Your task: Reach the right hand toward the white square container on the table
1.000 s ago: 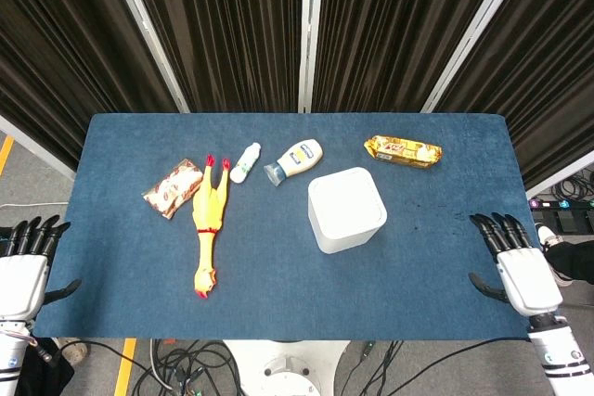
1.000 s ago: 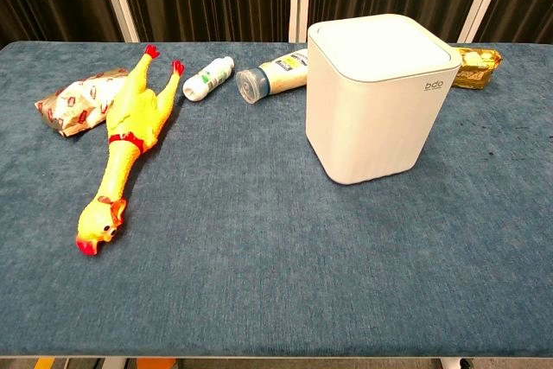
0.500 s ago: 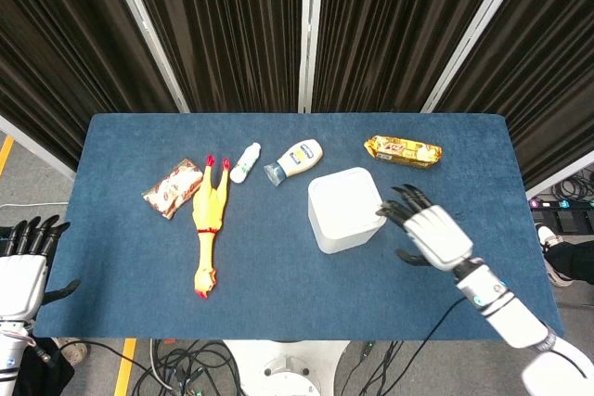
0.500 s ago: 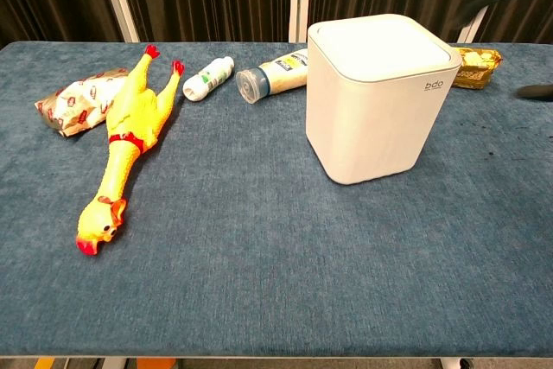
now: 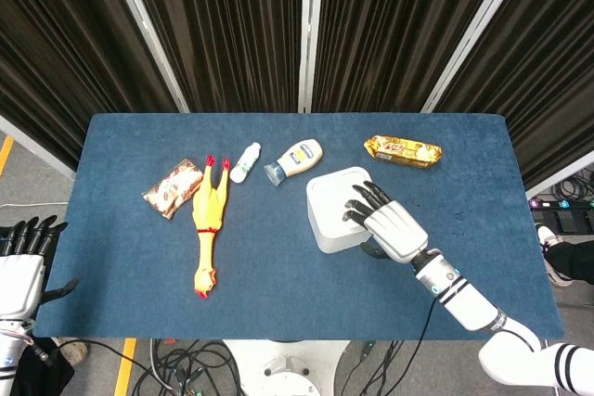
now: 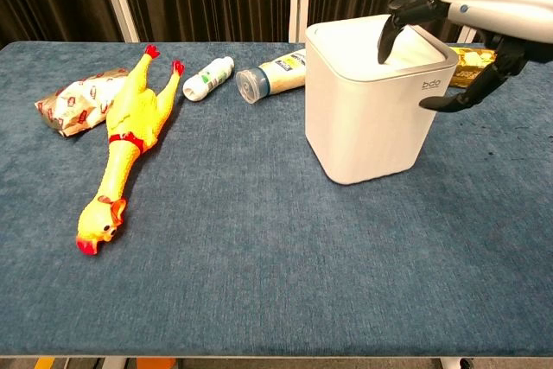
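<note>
The white square container (image 5: 331,209) (image 6: 363,110) stands upright right of the table's middle. My right hand (image 5: 387,223) (image 6: 471,6) hovers over the container's right part, palm down, fingers spread and curved over the lid, the thumb beside its right wall. Whether the fingertips touch the lid I cannot tell. It holds nothing. My left hand (image 5: 22,261) stays off the table's left front corner, fingers apart and empty; the chest view does not show it.
A yellow rubber chicken (image 5: 209,225) (image 6: 125,144) lies left of the container. A snack packet (image 5: 173,187), a small white bottle (image 5: 246,161), a squeeze bottle (image 5: 295,159) and a gold wrapped snack (image 5: 402,149) lie toward the back on the blue table (image 5: 121,257).
My right hand came in from the table's right front edge, moving left, and now reaches over the container's lid. The left hand and the objects have not moved.
</note>
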`<state>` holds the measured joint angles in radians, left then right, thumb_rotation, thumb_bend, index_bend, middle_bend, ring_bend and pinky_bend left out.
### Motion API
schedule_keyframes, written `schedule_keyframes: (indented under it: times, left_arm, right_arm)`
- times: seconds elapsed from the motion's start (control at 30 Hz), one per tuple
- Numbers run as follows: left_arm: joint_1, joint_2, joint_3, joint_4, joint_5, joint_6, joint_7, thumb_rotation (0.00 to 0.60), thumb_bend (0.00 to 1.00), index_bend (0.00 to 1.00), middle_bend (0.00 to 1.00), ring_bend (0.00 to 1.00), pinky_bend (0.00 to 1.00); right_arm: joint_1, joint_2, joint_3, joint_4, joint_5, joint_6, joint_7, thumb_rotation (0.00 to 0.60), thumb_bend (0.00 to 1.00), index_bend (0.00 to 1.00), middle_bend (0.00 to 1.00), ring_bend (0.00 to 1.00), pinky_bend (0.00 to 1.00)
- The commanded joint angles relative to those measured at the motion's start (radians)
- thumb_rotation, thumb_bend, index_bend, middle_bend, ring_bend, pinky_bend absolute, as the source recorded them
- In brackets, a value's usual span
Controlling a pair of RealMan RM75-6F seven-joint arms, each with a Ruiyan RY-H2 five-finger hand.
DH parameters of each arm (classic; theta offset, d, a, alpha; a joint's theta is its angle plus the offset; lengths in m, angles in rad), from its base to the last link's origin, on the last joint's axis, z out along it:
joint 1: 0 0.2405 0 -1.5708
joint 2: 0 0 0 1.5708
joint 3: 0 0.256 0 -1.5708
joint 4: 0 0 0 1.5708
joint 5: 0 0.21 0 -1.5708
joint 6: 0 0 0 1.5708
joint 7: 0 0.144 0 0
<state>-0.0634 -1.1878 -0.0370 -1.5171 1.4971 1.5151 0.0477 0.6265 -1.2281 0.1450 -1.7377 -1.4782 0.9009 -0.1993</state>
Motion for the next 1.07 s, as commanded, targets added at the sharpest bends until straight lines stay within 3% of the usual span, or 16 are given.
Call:
schedule_keyframes:
  times: [0.03,0.2,0.47,0.7,0.93,1.07]
  left_arm:
    - [0.003,-0.005,0.002,0.010,0.002,0.003,-0.009,0.600,0.00,0.15,0.08,0.00,0.00]
    - [0.008,-0.008,0.002,0.021,0.008,0.015,-0.019,0.600,0.00,0.15,0.08,0.00,0.00]
    - [0.008,-0.006,0.003,0.025,0.030,0.032,-0.028,0.600,0.00,0.15,0.08,0.00,0.00]
    - [0.010,-0.008,0.005,0.022,0.036,0.038,-0.024,0.600,0.00,0.15,0.08,0.00,0.00]
    - [0.014,-0.014,0.002,0.005,0.043,0.055,-0.001,0.600,0.00,0.15,0.08,0.00,0.00]
    - [0.016,-0.015,0.007,-0.002,0.046,0.054,0.008,0.600,0.00,0.15,0.08,0.00,0.00]
  right_arm:
    - [0.003,-0.007,-0.005,-0.004,0.006,0.010,-0.012,0.600,0.18,0.36,0.30,0.00,0.00]
    - [-0.025,-0.005,0.016,-0.007,-0.022,0.124,0.007,0.600,0.18,0.33,0.27,0.00,0.00]
    - [-0.120,0.082,0.020,-0.030,-0.035,0.297,0.064,0.600,0.21,0.02,0.11,0.00,0.00]
    - [-0.292,0.134,-0.079,0.011,-0.052,0.462,0.113,0.600,0.21,0.00,0.07,0.00,0.00]
    - [-0.455,0.098,-0.175,0.078,-0.099,0.626,0.174,0.600,0.21,0.00,0.06,0.00,0.00]
    - [-0.500,0.085,-0.198,0.097,-0.125,0.669,0.198,0.600,0.21,0.00,0.06,0.00,0.00]
